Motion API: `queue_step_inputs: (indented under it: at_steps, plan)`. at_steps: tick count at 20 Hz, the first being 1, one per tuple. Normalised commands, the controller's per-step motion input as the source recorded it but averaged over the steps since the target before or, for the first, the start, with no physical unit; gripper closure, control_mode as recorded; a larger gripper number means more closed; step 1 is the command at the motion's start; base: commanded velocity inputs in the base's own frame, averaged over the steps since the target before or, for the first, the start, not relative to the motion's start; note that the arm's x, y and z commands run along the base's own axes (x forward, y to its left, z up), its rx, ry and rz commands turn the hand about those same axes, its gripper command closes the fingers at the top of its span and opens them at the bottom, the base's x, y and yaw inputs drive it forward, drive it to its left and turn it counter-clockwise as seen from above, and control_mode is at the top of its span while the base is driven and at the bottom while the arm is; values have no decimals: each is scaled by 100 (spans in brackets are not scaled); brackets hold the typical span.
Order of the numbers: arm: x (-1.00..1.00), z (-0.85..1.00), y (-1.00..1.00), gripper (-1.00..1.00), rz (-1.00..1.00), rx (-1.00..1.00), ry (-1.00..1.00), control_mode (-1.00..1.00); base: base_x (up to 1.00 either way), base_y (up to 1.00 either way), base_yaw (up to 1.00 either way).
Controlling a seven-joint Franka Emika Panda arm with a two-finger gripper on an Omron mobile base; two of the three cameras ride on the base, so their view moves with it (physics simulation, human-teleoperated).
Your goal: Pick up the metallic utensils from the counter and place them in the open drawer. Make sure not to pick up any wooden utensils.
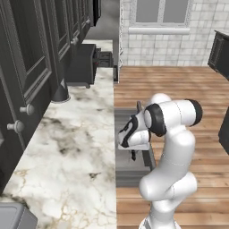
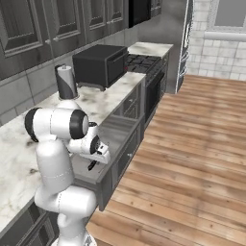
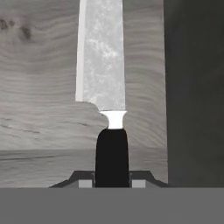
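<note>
Knife (image 3: 105, 65) is what the gripper (image 3: 112, 181) grasps: one knife, with a black handle, a white collar and a broad speckled grey blade, the handle pinched between the two finger tips (image 3: 85, 183) in the hand view. Behind the blade lies the grey wood-grained bottom of the open drawer (image 3: 39, 87), with one dark side wall running down the right. In the left base view the gripper (image 1: 133, 154) hangs over that one drawer (image 1: 127, 172), which stands pulled out from the edge of the marble counter (image 1: 67, 152), and the knife shows as a small dark sliver pointing down. The right base view shows the gripper (image 2: 93, 163) low over the drawer (image 2: 113, 132) beside the counter (image 2: 103, 98). On the counter stand one black microwave (image 2: 98, 65) and one dark cylinder (image 2: 66, 81); one stove (image 2: 144, 61) sits beyond.
</note>
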Motion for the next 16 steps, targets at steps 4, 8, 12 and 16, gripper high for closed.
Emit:
queue_step_inputs:
  at_steps: [4,8,12,16]
  plan:
    - [26,-29,0,100,0,0,0,-100,0,0,0]
    - [29,-13,0,100,0,0,0,-100,0,0,0]
    - [29,-12,0,100,0,0,-1,-100,0,0,0]
    - [24,-23,0,100,0,0,0,-100,0,0,0]
